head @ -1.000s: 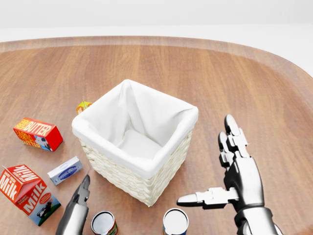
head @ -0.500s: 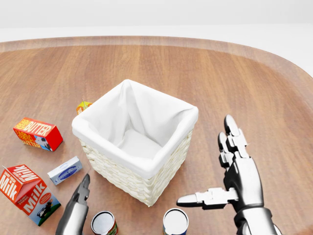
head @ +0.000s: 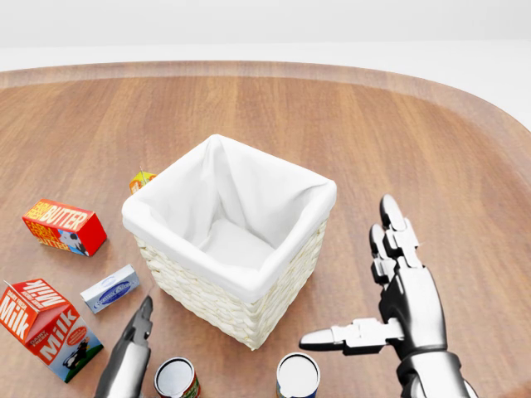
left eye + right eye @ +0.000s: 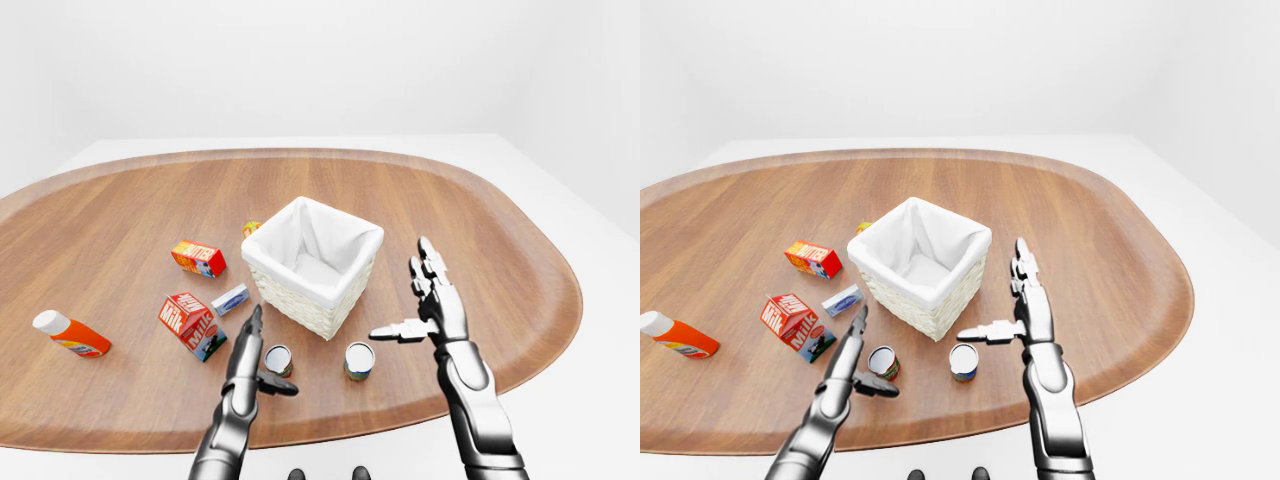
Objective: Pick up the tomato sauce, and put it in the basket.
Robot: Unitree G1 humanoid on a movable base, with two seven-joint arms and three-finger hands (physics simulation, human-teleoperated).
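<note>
Nothing's shifted since before, our right robot hand (image 3: 390,307) still spread beside the basket (image 3: 241,286), left robot hand (image 4: 255,350) open too, tomato sauce (image 4: 278,360) untouched on the bench (image 3: 398,141)

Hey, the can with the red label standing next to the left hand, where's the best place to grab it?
Grip the red-label can around its round side wall, probably coming in from the view's left with the left hand, already open beside it. It stands upright, top up, and the basket crowds its upper right.
</note>
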